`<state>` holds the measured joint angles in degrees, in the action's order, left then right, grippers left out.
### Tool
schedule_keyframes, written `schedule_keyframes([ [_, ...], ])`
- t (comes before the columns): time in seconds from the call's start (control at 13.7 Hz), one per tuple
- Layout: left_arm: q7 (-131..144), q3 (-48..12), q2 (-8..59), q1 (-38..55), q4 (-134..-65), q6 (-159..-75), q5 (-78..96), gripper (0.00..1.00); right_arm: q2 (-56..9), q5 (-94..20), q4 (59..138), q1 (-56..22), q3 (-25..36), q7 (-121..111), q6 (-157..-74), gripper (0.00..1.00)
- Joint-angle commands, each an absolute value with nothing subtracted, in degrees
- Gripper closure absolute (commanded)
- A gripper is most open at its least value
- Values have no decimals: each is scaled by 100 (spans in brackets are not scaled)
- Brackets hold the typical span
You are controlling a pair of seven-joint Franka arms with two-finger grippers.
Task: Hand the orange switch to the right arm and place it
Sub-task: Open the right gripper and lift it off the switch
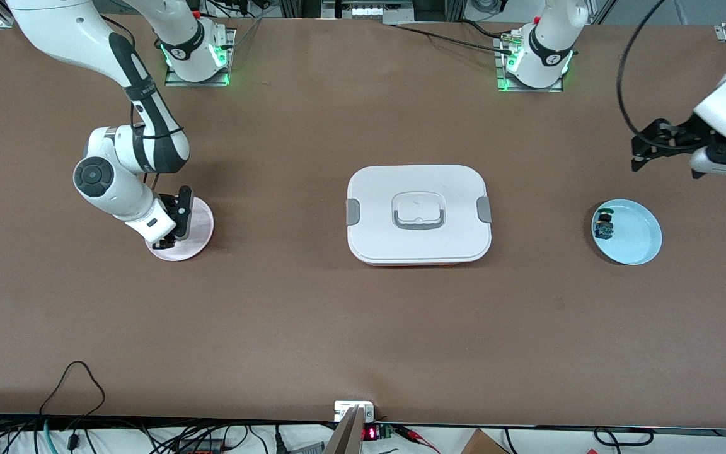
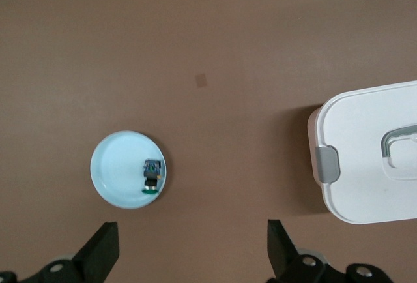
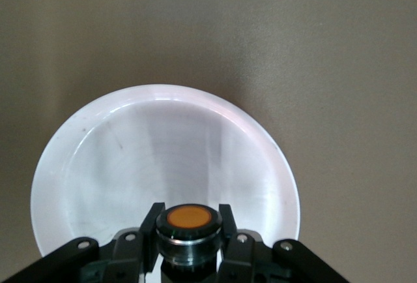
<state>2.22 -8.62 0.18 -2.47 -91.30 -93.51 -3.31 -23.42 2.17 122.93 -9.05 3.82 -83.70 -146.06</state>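
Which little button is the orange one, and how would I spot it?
Find the big white box mid-table, then look toward the right arm's end for the pink plate. Over it, the right gripper is shut on the orange button. Its cap is orange, while the other button lies in the blue plate with a green cap.

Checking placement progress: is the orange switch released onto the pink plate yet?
No. The right end effector is shut on the orange switch over the pink plate.

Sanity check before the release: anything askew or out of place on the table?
Nothing stands out. The right gripper holds the orange switch over the pink plate. The green-capped switch lies on the blue plate. The white box is closed. The left gripper waits open.
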Motion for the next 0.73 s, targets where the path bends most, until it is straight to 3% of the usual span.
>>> schedule_keyframes([
  [0.0,615,-748,61,-360,-9052,-9254,-240,0,-2355,299,12340,-896,343,-8446,-14783,100],
  [0.15,598,-143,70,-378,-9088,-9281,419,0,-2390,299,12349,-896,334,-8446,-14818,100],
  [0.22,441,-54,96,-334,-9097,-9281,422,0,-2399,299,12349,-896,334,-8446,-14801,94],
  [0.29,370,-53,114,-264,-9079,-9281,387,0,-2408,290,12349,-896,334,-8298,-14792,38],
  [0.36,360,-53,132,-177,-9079,-9273,317,0,-2417,290,12357,-896,334,-8340,-14792,2],
  [0.66,352,-149,316,-88,-9009,-9237,158,0,-2198,290,12357,-888,334,-8385,-14713,0],
])
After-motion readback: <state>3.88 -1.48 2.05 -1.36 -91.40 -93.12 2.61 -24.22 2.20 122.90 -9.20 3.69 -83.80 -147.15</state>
